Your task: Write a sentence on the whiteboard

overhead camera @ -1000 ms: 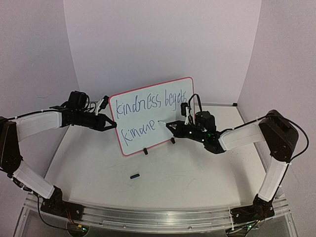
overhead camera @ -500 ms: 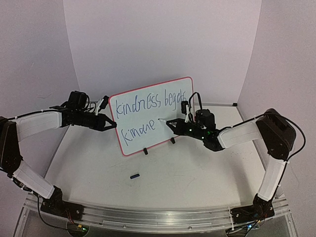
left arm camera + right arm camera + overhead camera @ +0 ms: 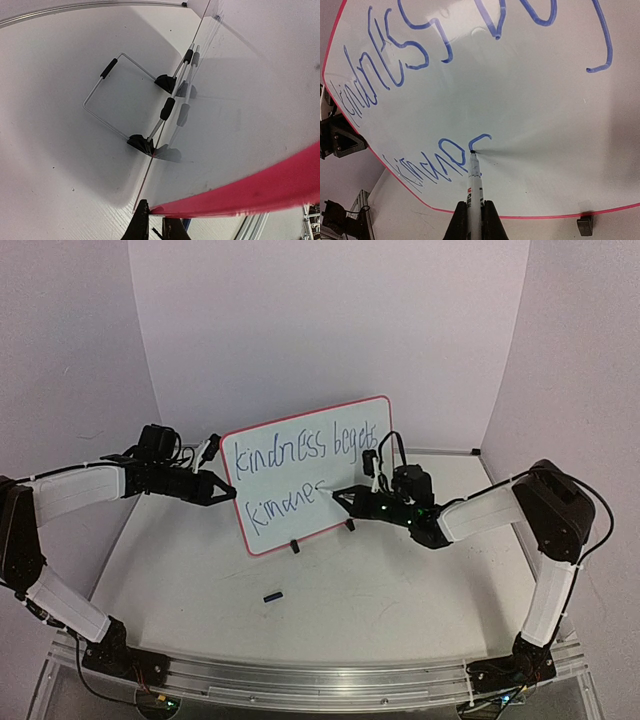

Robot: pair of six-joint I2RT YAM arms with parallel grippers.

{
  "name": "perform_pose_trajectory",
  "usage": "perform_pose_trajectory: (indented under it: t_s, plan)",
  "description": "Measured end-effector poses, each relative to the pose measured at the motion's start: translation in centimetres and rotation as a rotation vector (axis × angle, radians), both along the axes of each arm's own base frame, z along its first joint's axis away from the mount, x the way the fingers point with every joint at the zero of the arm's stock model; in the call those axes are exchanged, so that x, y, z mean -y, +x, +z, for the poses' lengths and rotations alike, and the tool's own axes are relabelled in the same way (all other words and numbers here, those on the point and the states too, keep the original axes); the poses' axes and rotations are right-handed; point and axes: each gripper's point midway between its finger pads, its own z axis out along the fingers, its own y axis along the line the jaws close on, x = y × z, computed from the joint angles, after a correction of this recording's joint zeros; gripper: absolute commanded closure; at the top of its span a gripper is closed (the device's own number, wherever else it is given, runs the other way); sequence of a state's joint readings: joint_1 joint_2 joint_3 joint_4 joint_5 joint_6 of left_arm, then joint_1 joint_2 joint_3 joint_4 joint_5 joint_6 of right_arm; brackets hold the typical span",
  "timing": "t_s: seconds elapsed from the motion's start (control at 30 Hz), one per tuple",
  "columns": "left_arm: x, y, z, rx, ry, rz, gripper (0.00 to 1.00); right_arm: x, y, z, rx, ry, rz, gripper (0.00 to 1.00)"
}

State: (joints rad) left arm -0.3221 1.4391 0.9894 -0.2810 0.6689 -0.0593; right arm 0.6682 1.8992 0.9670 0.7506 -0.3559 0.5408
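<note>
Sentence (image 3: 298, 449) small, blurry (second line legible).

sentence (image 3: 422, 65) top line cropped in right wrist view, small dark object (image 3: 272, 596) unidentifiable

The whiteboard (image 3: 345, 465) is white with a thin red rim (image 3: 260, 190) and black feet (image 3: 295, 546). The sentence (image 3: 300, 450) is dark blue. The marker (image 3: 474, 187) is white with a black tip. The bench (image 3: 330, 590) is white, and the cap (image 3: 272, 596) on it is dark. The wire stand (image 3: 167, 108) is grey with black sleeves.
</note>
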Motion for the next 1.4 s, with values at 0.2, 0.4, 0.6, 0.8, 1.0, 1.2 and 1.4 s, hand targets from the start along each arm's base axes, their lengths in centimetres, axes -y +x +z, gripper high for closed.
perform_pose_trajectory:
  t_s: [0.2, 0.4, 0.6, 0.8, 1.0, 1.2, 1.4]
  plan:
    - [0.0, 0.0, 0.0, 0.0, 0.0, 0.0, 1.0, 0.8, -0.1, -1.3, -0.024, -0.022, -0.032, 1.0]
    - [0.0, 0.0, 0.0, 0.0, 0.0, 0.0, 1.0, 1.3, -0.1, -1.9, -0.031, -0.036, -0.055, 1.0]
    - [0.0, 0.0, 0.0, 0.002, 0.001, -0.002, 1.0, 2.0, -0.3, -3.0, -0.048, -0.06, -0.082, 1.0]
    - [0.0, 0.0, 0.0, 0.005, 0.002, -0.004, 1.0, 2.0, -0.6, -3.6, -0.066, -0.078, -0.07, 1.0]
    - [0.0, 0.0, 0.0, 0.005, 0.002, -0.004, 1.0, 1.2, -0.8, -3.5, -0.082, -0.075, -0.028, 1.0]
    - [0.1, 0.0, 0.1, 0.005, 0.004, -0.005, 1.0, 0.7, -0.9, -3.0, -0.081, -0.062, 0.003, 1.0]
    - [0.1, 0.0, 0.1, 0.004, 0.005, -0.004, 1.0, 0.6, -1.4, -2.2, -0.071, -0.039, 0.021, 1.0]
